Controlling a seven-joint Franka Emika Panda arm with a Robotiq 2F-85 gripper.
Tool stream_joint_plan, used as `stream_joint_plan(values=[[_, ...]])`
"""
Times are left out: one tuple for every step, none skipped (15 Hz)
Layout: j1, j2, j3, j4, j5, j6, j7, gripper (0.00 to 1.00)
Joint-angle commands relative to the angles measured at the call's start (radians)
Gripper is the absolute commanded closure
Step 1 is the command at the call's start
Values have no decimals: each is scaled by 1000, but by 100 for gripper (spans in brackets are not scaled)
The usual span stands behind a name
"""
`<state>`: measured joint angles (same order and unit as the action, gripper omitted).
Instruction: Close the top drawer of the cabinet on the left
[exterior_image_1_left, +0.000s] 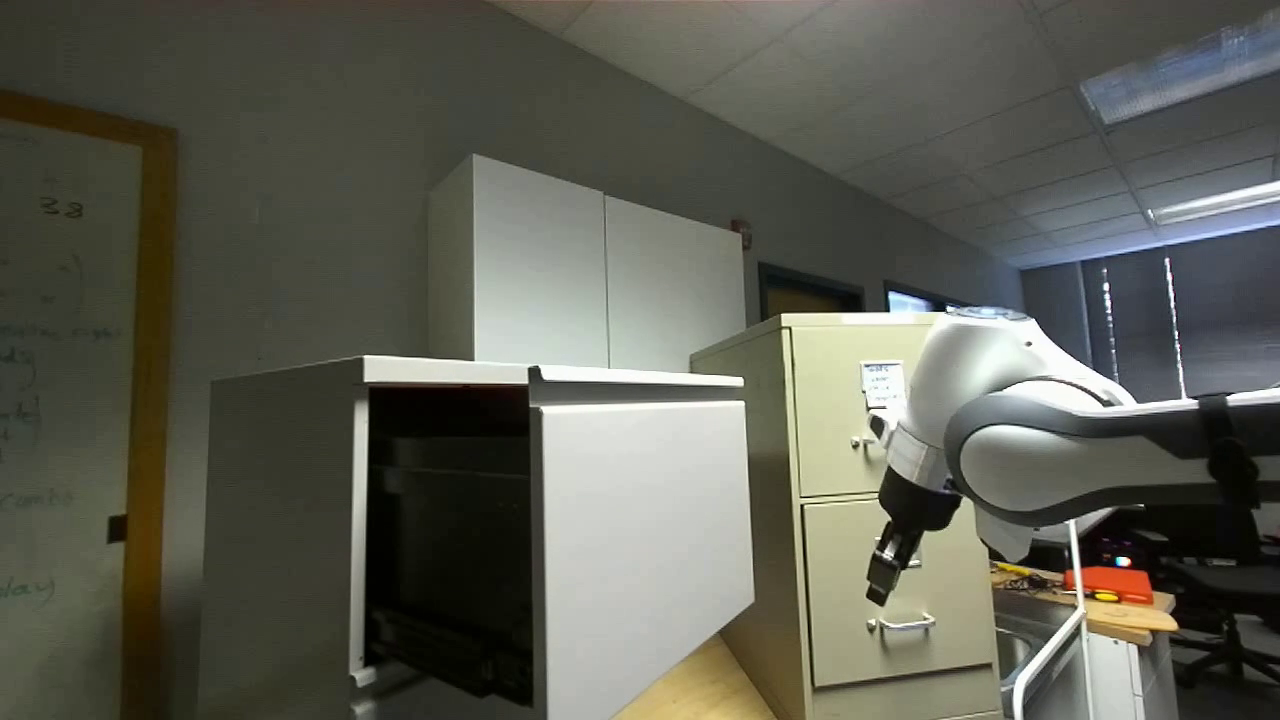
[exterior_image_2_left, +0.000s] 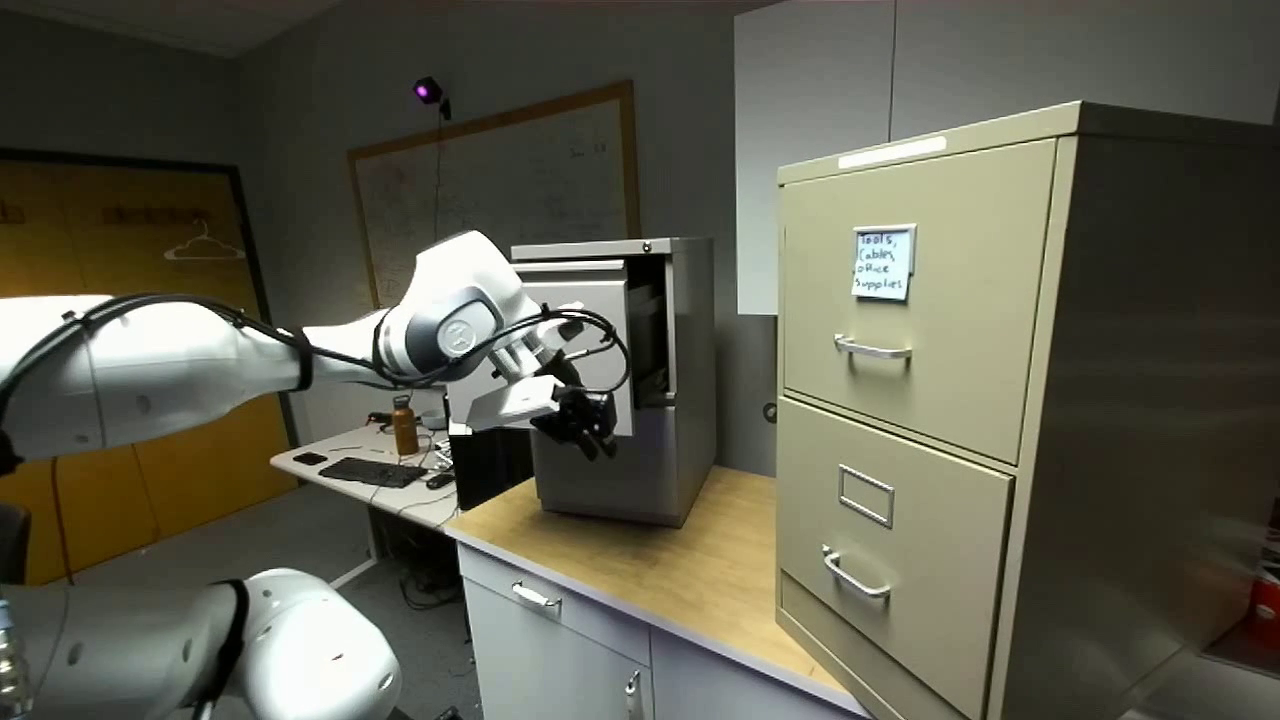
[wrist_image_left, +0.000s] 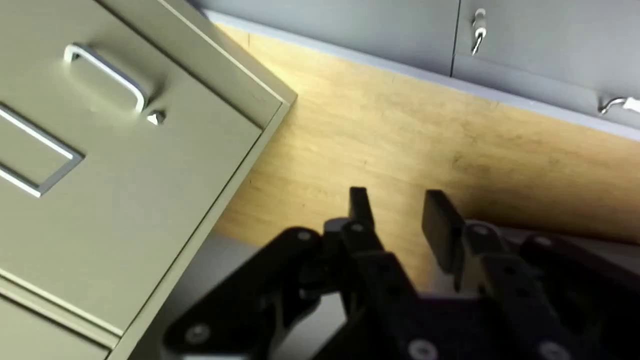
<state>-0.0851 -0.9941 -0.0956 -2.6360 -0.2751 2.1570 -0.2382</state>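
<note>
The white cabinet (exterior_image_1_left: 280, 540) (exterior_image_2_left: 695, 380) stands on a wooden counter. Its top drawer (exterior_image_1_left: 645, 540) (exterior_image_2_left: 585, 290) is pulled out, with a plain white front and a dark interior showing in the gap in both exterior views. My gripper (exterior_image_1_left: 882, 580) (exterior_image_2_left: 600, 447) points downward on the outer side of the drawer front. A gap separates them in an exterior view, and no contact shows. In the wrist view my gripper (wrist_image_left: 398, 210) has its fingers apart with nothing between them. The arm hides part of the drawer front in an exterior view.
A beige filing cabinet (exterior_image_1_left: 840, 560) (exterior_image_2_left: 930, 400) (wrist_image_left: 150, 200) with metal handles stands close to the gripper. The wooden counter (exterior_image_2_left: 700, 540) (wrist_image_left: 375, 125) lies below, over a base cupboard (exterior_image_2_left: 560, 620) with handles. A white wall cupboard (exterior_image_1_left: 540, 270) hangs behind.
</note>
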Motion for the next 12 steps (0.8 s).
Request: stream_joint_plan(values=[[33, -16, 3, 35, 9, 92, 12, 93], [39, -6, 6, 50, 13, 117, 14, 97], [51, 7, 7, 72, 21, 137, 12, 97], [64, 17, 5, 90, 29, 156, 6, 99], [79, 27, 6, 112, 39, 169, 2, 96], [94, 38, 9, 135, 46, 182, -2, 95], [109, 51, 13, 158, 54, 189, -6, 94], [125, 69, 19, 185, 60, 195, -9, 94], [143, 83, 23, 211, 69, 195, -15, 94], [161, 102, 28, 238, 76, 194, -19, 93], [179, 122, 31, 263, 84, 193, -23, 94], [199, 145, 34, 292, 95, 188, -30, 94]])
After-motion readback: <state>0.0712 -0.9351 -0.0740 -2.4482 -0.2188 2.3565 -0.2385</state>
